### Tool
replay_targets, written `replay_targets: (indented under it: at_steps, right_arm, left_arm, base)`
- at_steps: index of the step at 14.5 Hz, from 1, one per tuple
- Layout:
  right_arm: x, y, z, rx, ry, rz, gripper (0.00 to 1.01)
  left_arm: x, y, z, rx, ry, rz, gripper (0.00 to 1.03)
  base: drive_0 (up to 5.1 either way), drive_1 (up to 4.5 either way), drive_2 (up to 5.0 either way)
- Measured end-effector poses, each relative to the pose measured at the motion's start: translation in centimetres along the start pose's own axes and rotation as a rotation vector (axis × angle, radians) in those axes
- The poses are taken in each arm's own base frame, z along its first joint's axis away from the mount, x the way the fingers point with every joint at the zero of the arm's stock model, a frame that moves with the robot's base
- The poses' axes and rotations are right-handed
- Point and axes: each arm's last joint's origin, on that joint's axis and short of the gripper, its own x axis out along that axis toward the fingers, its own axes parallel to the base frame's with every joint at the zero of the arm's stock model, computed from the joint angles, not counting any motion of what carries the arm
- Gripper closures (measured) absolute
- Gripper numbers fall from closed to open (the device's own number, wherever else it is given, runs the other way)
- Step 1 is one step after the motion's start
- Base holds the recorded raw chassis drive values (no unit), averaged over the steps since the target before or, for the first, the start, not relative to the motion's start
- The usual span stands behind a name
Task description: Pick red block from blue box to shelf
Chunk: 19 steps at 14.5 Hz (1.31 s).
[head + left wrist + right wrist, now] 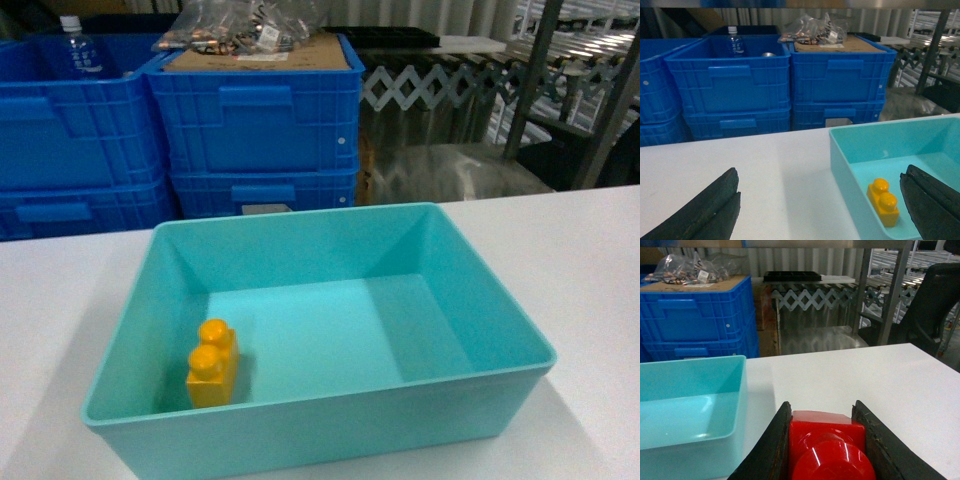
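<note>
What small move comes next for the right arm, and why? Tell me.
Probably carry the red block toward the shelf. The right gripper is shut on it, over the white table and outside the blue box, so the pick looks done. The shelf posts stand beyond the table's far edge. Only the yellow brick lies in the box.

Red block: glossy red, stud included. Blue box: light turquoise, plain, no pattern. Brick inside it: orange-yellow, 2 studs. Desk: white, unmarked. Right claw: black fingers, worn at the edges. Left claw: black fingers. Crates behind: dark blue, ribbed. Shelf: grey steel. Lattice barrier: pale diamond criss-cross.
</note>
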Motion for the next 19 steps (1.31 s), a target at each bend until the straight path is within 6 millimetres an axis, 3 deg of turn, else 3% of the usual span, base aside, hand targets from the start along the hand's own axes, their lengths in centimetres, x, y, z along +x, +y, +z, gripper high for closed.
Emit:
replay_targets:
  at_steps: [19]
  right_arm:
    - [0.00,0.00,0.00,0.000,0.000,0.000,0.72]
  left_arm:
    - [0.00,0.00,0.00,0.000,0.000,0.000,0.05]
  base:
    - [-1.6,-1.57,-1.6]
